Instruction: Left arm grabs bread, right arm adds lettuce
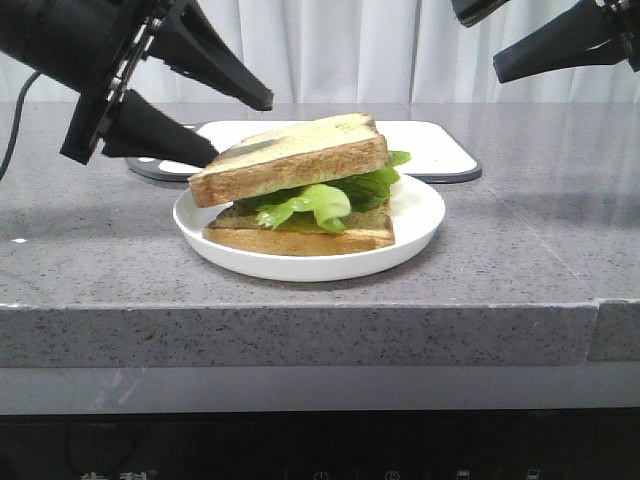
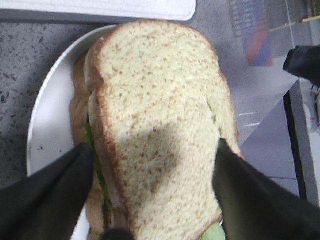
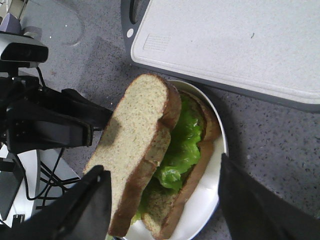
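Note:
The thick bread slice (image 1: 295, 155) lies tilted on top of the green lettuce (image 1: 320, 200), which rests on a thinner slice (image 1: 300, 238) on a white plate (image 1: 420, 215). My left gripper (image 1: 243, 128) is open, just above and behind the bread's left end, holding nothing. In the left wrist view its gripper (image 2: 154, 145) straddles the bread (image 2: 160, 100) from above. My right gripper (image 1: 478, 45) is open and empty, high at the upper right. In the right wrist view its gripper (image 3: 161, 167) hangs over the bread (image 3: 140, 140), the lettuce (image 3: 180, 145) and the plate (image 3: 210, 200).
A white cutting board with a dark rim (image 1: 430, 140) lies behind the plate on the grey stone counter. It also shows in the right wrist view (image 3: 235, 45). The counter's front edge (image 1: 300, 305) runs just in front of the plate.

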Controlling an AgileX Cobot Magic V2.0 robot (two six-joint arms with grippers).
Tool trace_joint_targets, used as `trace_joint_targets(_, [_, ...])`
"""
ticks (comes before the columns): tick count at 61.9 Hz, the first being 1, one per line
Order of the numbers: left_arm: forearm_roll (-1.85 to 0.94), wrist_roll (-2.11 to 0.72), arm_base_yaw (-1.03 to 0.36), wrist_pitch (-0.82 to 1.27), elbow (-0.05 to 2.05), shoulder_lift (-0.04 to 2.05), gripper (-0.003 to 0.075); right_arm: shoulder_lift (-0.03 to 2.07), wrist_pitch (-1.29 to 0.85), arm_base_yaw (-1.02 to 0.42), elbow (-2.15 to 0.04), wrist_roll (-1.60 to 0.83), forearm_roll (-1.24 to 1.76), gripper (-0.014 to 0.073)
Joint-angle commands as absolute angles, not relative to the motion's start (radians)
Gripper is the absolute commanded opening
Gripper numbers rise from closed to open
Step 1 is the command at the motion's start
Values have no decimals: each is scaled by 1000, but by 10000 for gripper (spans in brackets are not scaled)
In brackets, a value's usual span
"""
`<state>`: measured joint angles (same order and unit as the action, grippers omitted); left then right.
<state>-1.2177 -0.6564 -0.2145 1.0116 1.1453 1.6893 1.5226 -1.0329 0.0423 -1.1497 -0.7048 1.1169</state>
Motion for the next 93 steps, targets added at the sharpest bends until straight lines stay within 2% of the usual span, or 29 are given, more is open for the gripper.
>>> trace_joint_targets(1, [-1244, -661, -195, 1067, 1190, 1647, 557, 1468, -1035, 48, -1182, -718, 1143, 477])
trace_joint_targets(18, [-1141, -622, -86, 1150, 1259, 1553, 555, 1310, -1018, 48, -1182, -659, 933, 477])
trace_joint_targets(38, [-451, -215, -63, 1067, 1290, 1266, 553, 1018, -1038, 48, -1182, -238, 378, 477])
trace_joint_targets(52, [-71, 27, -63, 999, 1188, 1046, 545, 846, -1035, 48, -1100, -204, 340, 477])
trace_joint_targets(66, [-49, 29, -63, 823, 955, 781, 545, 661, -979, 48, -922, -190, 311, 477])
trace_joint_targets(74, [-47, 29, -63, 795, 857, 654, 545, 601, -984, 48, -852, -113, 221, 477])
trace_joint_targets(93, [-38, 29, -63, 770, 745, 506, 545, 527, -981, 48, -788, -72, 194, 477])
